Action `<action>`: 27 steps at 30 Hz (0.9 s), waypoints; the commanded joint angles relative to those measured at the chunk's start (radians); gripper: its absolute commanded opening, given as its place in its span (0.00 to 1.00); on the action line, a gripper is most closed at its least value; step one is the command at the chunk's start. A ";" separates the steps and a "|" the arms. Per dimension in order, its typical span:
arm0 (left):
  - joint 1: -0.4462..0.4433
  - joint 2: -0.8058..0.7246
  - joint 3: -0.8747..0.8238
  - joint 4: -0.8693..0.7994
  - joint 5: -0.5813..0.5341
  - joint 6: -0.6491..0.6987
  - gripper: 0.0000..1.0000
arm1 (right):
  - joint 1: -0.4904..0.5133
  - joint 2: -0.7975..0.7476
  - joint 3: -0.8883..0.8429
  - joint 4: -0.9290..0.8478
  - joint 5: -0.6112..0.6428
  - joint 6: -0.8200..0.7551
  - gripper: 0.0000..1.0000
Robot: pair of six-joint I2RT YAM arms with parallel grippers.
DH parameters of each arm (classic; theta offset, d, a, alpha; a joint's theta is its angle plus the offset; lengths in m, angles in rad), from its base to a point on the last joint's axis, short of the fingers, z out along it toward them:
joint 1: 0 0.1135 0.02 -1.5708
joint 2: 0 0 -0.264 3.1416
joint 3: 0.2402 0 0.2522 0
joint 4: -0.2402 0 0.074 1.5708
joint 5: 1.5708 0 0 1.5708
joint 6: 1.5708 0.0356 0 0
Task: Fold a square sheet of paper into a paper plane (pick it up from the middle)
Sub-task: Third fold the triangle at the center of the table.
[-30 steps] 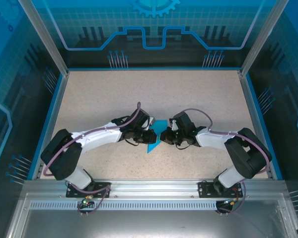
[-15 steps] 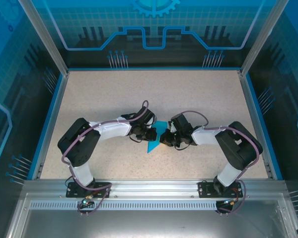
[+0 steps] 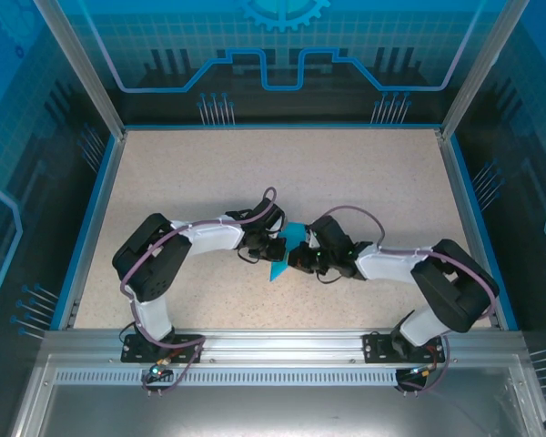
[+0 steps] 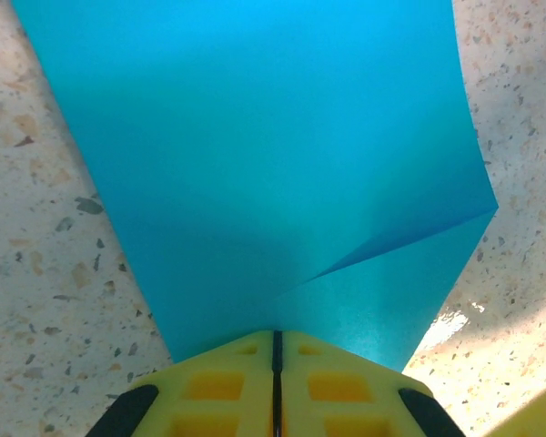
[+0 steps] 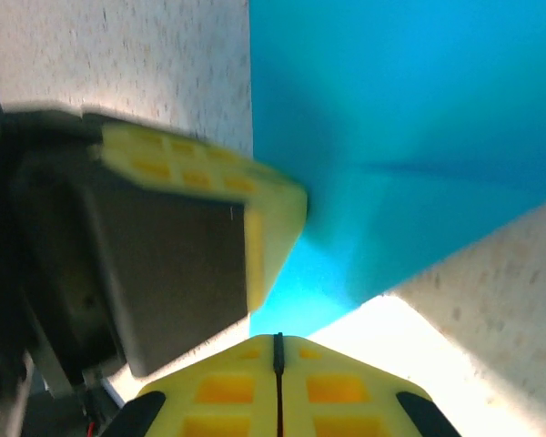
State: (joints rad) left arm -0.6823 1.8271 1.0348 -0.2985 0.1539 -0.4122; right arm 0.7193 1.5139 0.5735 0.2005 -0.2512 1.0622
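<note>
speckled table (image 3: 182,182) with blue paper (image 3: 278,268) atop

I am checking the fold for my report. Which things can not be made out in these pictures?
Top view: the blue paper is mostly covered by the left pincer and the right pincer; its creases are too small.
Left wrist view: the picture's upper edge cuts off the paper.
Right wrist view: the left pincer is blurred, hiding paper.

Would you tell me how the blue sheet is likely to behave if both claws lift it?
The square sheet of paper will probably flop: it bows and creases ahead of the shut left claw. It looks thin and light, so a pull from the right claw, moving nearby, might tear it or slip off.
</note>
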 commanded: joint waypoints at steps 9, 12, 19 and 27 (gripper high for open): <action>0.027 0.010 -0.051 0.012 0.021 0.013 0.10 | 0.176 0.095 0.028 0.156 0.115 0.129 0.05; 0.029 0.005 -0.057 0.014 0.029 0.012 0.10 | 0.181 0.136 0.034 0.191 0.107 0.137 0.05; 0.030 0.014 -0.059 0.019 0.044 0.007 0.10 | 0.184 0.186 0.055 0.192 0.093 0.136 0.05; 0.030 0.018 -0.056 0.013 0.040 0.008 0.10 | 0.184 0.192 0.071 -0.002 0.145 0.137 0.04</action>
State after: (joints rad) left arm -0.6590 1.8221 1.0080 -0.2562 0.2005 -0.4122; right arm 0.8906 1.6928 0.6281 0.3180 -0.1532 1.1942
